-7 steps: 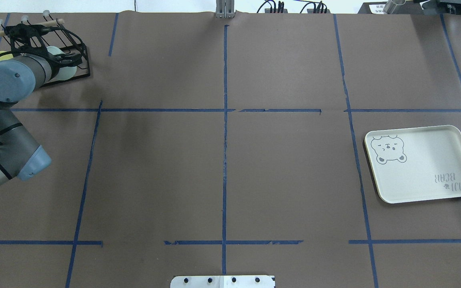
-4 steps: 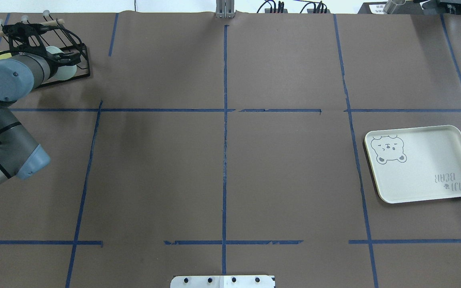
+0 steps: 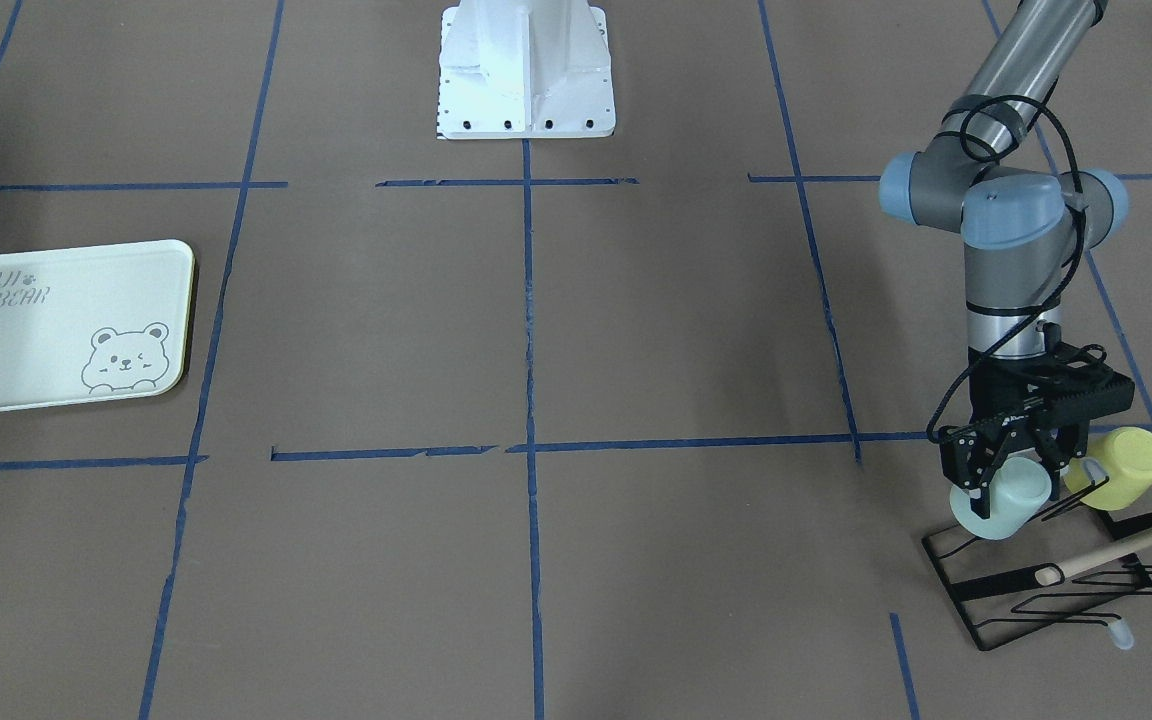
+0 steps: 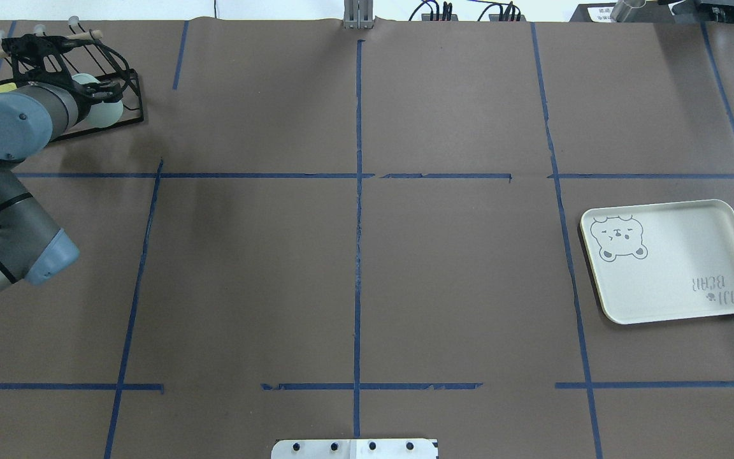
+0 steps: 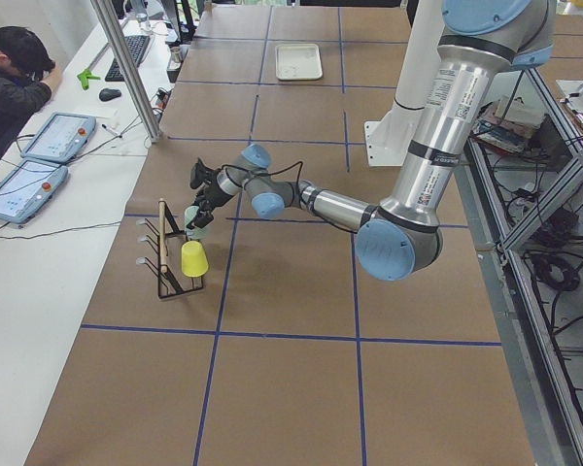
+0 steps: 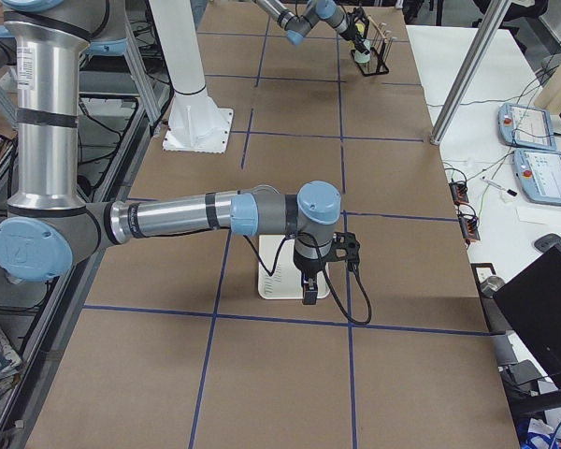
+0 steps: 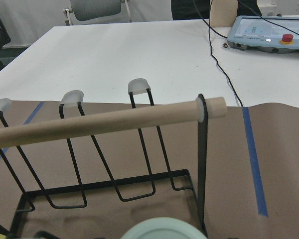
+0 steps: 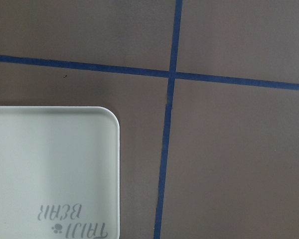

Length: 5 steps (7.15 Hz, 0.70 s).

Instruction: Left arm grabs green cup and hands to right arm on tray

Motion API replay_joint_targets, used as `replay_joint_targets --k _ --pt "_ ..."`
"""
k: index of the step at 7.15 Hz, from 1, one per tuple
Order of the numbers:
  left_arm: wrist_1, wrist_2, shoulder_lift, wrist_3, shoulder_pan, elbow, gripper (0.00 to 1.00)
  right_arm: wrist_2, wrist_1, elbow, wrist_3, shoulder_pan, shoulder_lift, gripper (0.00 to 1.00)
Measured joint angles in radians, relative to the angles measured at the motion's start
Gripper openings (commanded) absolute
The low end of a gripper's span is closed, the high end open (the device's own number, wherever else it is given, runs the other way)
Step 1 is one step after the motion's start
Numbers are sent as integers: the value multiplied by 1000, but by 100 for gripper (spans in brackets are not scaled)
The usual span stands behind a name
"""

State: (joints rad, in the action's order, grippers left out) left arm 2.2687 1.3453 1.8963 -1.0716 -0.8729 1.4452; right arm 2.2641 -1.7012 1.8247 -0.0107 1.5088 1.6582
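The pale mint green cup (image 3: 1004,500) is tilted at the near side of a black wire rack (image 3: 1036,585). My left gripper (image 3: 1016,470) comes down on it from above with a finger on each side, closing on it. The overhead view shows the green cup (image 4: 109,109) beside the left gripper (image 4: 96,92) at the far left corner. Its rim (image 7: 162,230) fills the bottom of the left wrist view. The tray (image 4: 679,255) lies flat on the right. My right gripper (image 6: 309,295) hangs over the tray (image 6: 279,281); it is open.
A yellow-green cup (image 3: 1126,465) sits on the rack next to the green cup. A wooden bar (image 7: 104,124) runs across the rack's top, with capped wire pegs behind it. The tray's corner (image 8: 55,159) shows in the right wrist view. A person sits at the desk (image 5: 15,78).
The left arm's wrist and gripper have hardly moved, nor has the green cup. The tray has not moved.
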Motion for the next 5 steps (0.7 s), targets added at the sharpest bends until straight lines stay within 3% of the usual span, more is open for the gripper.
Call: replay_joint_targets --k 5 --pt "-4 -1 -4 34 -46 49 54 0 0 1 0 0 0 100"
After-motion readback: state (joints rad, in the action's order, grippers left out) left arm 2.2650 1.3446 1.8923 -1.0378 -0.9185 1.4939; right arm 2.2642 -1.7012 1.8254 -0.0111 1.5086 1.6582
